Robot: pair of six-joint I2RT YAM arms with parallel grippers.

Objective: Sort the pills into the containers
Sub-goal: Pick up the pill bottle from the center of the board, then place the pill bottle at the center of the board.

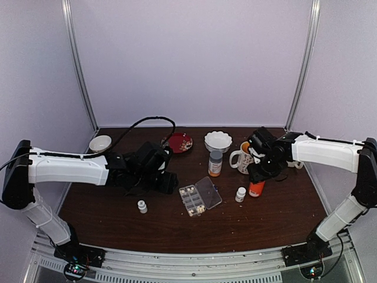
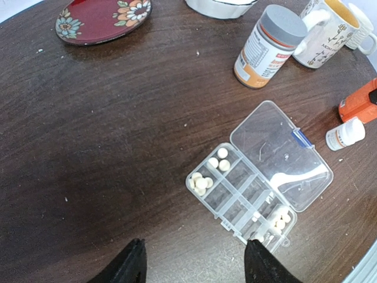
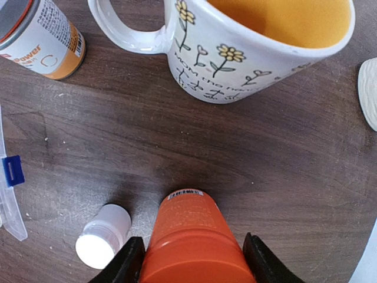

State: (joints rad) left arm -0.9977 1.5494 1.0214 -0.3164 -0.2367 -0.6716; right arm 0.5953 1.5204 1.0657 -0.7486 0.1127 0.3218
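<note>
Dark brown wood-grain bench (image 1: 118, 212) carries everything. Clear plastic rectangular pill box (image 2: 235, 200) sits mid-bench with its hinged clear lid (image 2: 280, 153) flipped fully open and lying flat beside the cells (image 2: 238, 177). Small whitish round pills (image 2: 201, 183) are inside the box: a cluster in one corner cell, three in the cell next to it, and another cluster in a cell at the opposite end; the middle cells look bare. Left hand (image 2: 194, 259) hovers over bare bench just beside the box, black fingers apart and holding nothing. Right hand (image 3: 191, 259) is closed on the orange-red cylindrical bottle (image 3: 191, 236), a finger pressed to each side, base pointing down at the bench; cannot tell whether the base touches. Small white capped bottle (image 3: 103, 236) stands just beside the orange one, between it and the box lid. Second small white bottle (image 1: 142, 206) stands near the left arm, well apart from the box. Grey-capped bottle with orange label (image 2: 270, 46) stands behind the box, and a white flower-print mug with yellow inside (image 3: 253, 47) sits near it. Red floral plate (image 2: 103, 17), white scalloped bowl (image 1: 218, 141) and small pale bowl (image 1: 100, 143) are along the far edge.
</note>
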